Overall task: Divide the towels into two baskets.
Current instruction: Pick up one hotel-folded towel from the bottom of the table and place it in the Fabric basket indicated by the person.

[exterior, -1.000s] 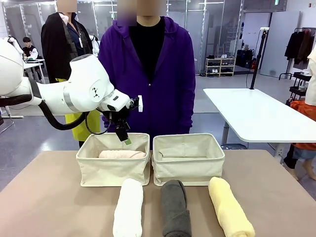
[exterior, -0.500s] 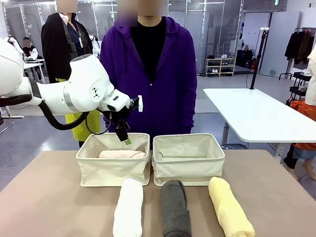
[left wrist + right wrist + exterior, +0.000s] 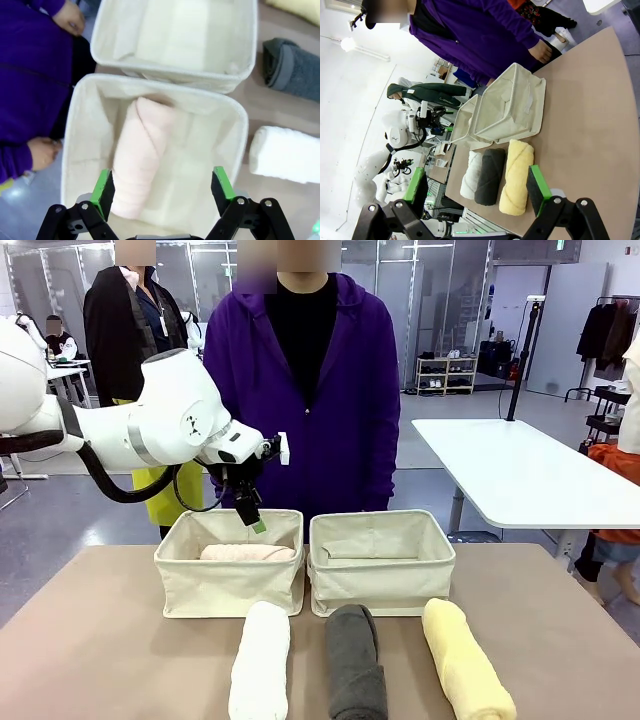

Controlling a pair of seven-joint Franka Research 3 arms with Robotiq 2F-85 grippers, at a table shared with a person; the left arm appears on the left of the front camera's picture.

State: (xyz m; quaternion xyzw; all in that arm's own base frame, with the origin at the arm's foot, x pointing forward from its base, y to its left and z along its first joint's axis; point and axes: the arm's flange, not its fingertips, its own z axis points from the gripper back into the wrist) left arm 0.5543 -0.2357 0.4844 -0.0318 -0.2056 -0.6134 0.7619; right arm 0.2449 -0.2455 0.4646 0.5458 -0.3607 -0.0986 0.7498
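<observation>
A pale peach towel [image 3: 247,552] lies in the left basket [image 3: 228,585]. My left gripper [image 3: 252,521] hangs open just above that basket's far side, with nothing between its fingers. Looking down from the left wrist, the gripper [image 3: 162,192] stands over the peach towel [image 3: 142,155] inside its basket [image 3: 76,120]. The right basket [image 3: 380,570] holds no towel. In front of the baskets the white towel [image 3: 260,660], the dark grey towel [image 3: 355,665] and the yellow towel [image 3: 465,665] lie side by side. My right gripper [image 3: 476,185] is open, well off from the towels and the baskets [image 3: 510,107].
A person in a purple hoodie [image 3: 305,390] stands at the table's far edge behind the baskets, with a hand [image 3: 42,152] close to the left basket. The beige tabletop [image 3: 90,640] has free room left and right of the towels. A white table [image 3: 520,475] stands at the back right.
</observation>
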